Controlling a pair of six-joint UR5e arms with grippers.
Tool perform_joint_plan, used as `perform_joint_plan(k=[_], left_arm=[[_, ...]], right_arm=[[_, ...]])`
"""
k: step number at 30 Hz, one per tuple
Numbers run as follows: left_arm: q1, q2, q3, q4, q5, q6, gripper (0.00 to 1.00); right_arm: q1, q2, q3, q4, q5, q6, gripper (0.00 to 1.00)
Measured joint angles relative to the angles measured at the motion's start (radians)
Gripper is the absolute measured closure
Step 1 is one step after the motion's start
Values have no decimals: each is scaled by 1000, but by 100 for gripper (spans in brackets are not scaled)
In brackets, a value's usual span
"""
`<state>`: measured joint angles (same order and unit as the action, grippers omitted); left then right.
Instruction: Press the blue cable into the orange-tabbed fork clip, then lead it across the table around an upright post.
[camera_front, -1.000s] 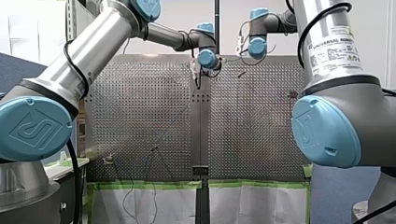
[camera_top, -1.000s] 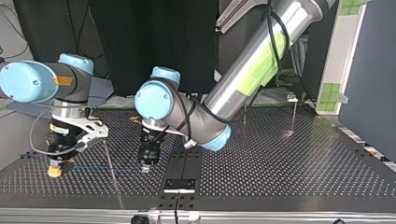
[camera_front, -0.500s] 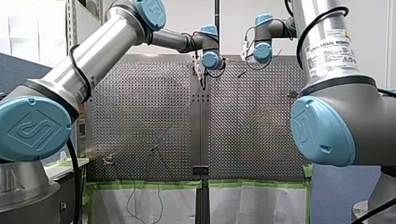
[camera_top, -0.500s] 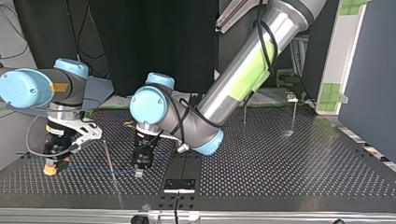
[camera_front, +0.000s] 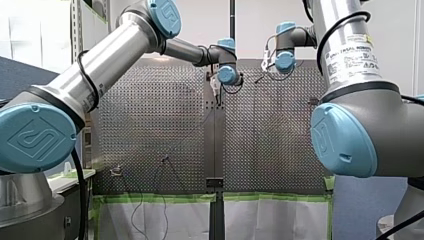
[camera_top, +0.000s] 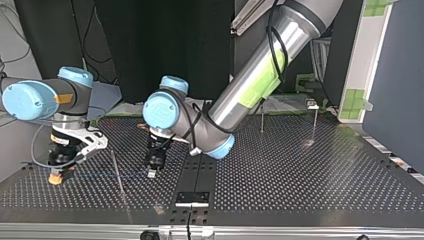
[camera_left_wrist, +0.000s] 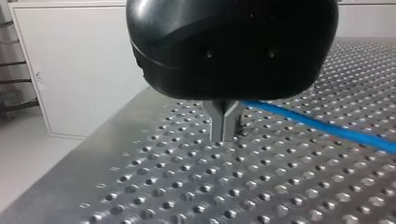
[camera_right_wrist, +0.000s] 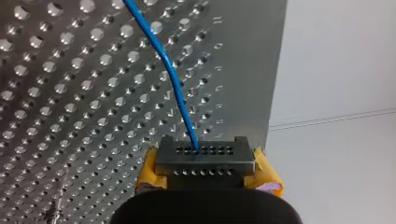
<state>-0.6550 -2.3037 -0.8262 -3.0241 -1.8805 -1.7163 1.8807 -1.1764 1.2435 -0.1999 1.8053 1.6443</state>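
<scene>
Slack gone — blue cable (camera_right_wrist: 173, 81) now runs straighter across lower left of top view, strung between both grippers. Right gripper (camera_right_wrist: 203, 155) pinches it in yellow pads; left gripper (camera_left_wrist: 224, 126) fingers pressed together on it. Clip not made out — pressing still ahead.

Bright blue cable (camera_right_wrist: 173, 79) over silver-grey, hole-dotted bench (camera_top: 300, 175); black left gripper (camera_left_wrist: 225, 133); yellow-padded right gripper (camera_right_wrist: 203, 156); green tape (camera_front: 160, 198) along bench edge.
</scene>
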Motion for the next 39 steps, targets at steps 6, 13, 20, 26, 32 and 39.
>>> perform_joint_plan(k=[6, 13, 20, 26, 32, 39], left_arm=[[5, -7, -26, 4, 3, 0, 100], [-1, -20, -31, 6, -4, 0, 100], [-3, -22, -31, 11, -29, 0, 100], [-3, -22, -32, 38, -38, 1, 100], [0, -22, -32, 54, -45, 0, 89], [3, -23, -35, 56, -60, 1, 66]], right_arm=[[-13, 14, 0, -1, -6, 11, 100], [-41, 47, 0, -7, -55, 59, 100], [-60, 62, 2, -18, -112, 108, 100], [-66, 97, 20, -41, -162, 104, 100], [-70, 121, 47, -86, -212, 105, 100], [-83, 163, 91, -135, -263, 92, 100]])
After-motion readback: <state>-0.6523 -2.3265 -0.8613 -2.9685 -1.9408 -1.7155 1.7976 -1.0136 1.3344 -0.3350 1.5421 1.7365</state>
